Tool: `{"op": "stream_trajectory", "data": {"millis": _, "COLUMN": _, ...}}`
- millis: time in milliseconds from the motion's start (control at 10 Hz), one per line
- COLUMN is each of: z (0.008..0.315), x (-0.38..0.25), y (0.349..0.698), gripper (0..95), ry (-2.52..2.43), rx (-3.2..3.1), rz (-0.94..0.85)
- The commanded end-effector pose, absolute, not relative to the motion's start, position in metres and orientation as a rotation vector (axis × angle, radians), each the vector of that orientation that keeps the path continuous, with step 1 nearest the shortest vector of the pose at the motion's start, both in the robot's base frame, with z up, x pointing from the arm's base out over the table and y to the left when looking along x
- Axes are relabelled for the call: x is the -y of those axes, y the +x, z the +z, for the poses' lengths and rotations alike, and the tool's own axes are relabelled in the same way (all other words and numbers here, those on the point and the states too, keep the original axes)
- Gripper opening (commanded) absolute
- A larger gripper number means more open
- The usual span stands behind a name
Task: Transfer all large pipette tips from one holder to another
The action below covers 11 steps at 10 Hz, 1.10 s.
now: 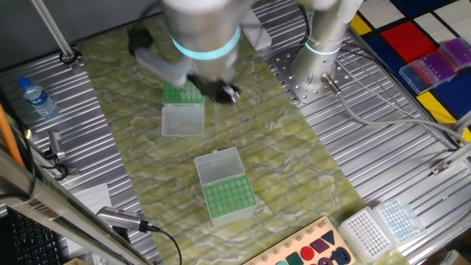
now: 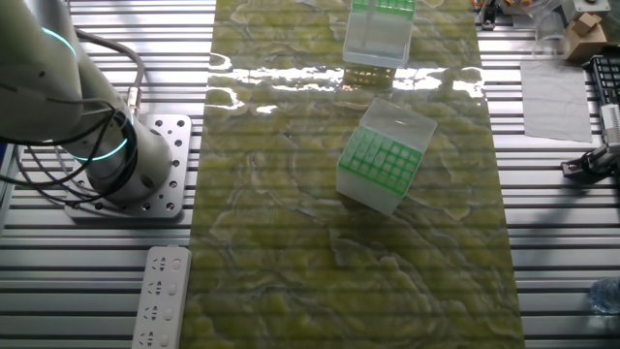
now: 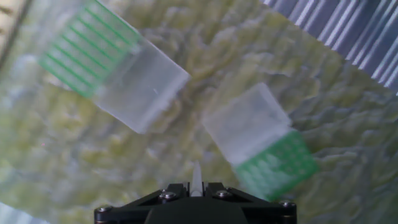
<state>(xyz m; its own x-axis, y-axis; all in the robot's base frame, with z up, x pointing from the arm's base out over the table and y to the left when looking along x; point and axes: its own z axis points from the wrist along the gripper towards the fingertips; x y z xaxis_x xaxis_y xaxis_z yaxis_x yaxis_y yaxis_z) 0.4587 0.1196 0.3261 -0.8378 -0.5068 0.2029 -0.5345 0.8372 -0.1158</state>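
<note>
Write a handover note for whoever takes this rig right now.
Gripper: shut on one tip, held point-forward above the mat, between the racks.
Racks: two green racks with clear lids open, one mid-mat, the other at the mat's far edge in the other fixed view.
Done: one tip is in hand.
Left: seat this tip, then move the rest. The fill of each rack is too blurred to count.
</note>
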Motion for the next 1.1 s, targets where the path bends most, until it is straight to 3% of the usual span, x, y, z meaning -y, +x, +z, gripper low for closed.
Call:
{"op": "stream_trajectory", "data": {"millis": 100, "z": 0.3229, "x": -0.0831, "y": 0.4575, "gripper": 0.0, "ry": 1.355, "rx": 2.67, "rz": 0.254}}
{"op": "stream_trajectory", "data": {"millis": 1100, "z": 0.321, "x": -0.0785, "y": 0.4566, "gripper": 0.0, "ry": 1.393, "rx": 2.682, "rz": 0.207}}
